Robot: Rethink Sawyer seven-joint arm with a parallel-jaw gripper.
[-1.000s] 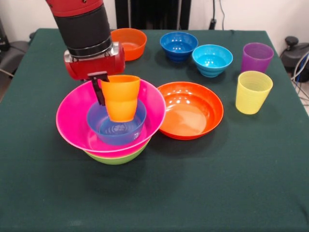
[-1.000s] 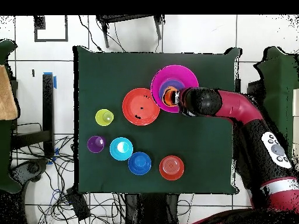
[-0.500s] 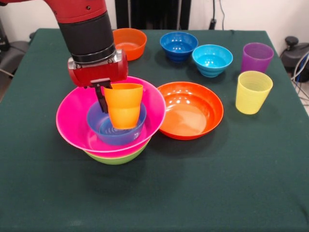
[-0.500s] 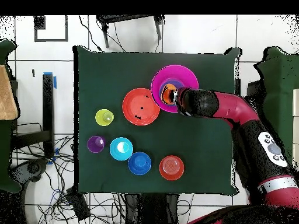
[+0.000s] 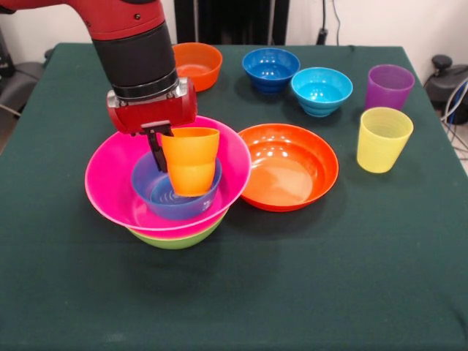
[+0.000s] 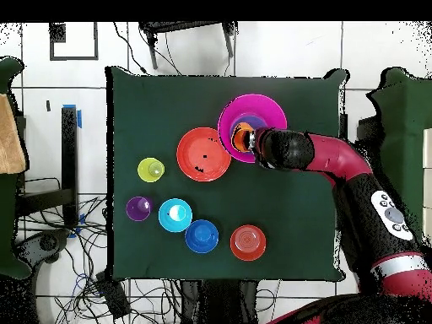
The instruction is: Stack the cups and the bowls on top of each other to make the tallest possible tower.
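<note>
The orange cup stands upright, mouth up, with its base inside the small dark blue bowl. That bowl sits in the large pink bowl, which is nested on the lime green bowl; together they form the tower at the table's near-left area in the front view.

The gripper is closed on the orange cup at its rim: one dark finger runs down the outer wall on the side towards the pink bowl's rim, and the opposing finger is hidden, presumably inside the cup.

Handling judgement: the cup appears to be thin, stiff, glossy plastic, light and not fragile, but slippery. Its tapered wall offers poor purchase lower down; the rim is the sound place to hold it. A light cup resting loosely in a rounded bowl is likely to tip if released off-centre.

Surroundings: the shallow orange bowl lies just beside the tower, its rim touching or nearly touching the pink bowl. The yellow cup and purple cup stand near each other, well apart from the tower. The cyan bowl, blue bowl and small orange bowl line the far side.

Obstructions: none stands between the tower and the remaining pieces. The pink bowl's high rim close to the outer finger is the only evident constraint on withdrawal.
</note>
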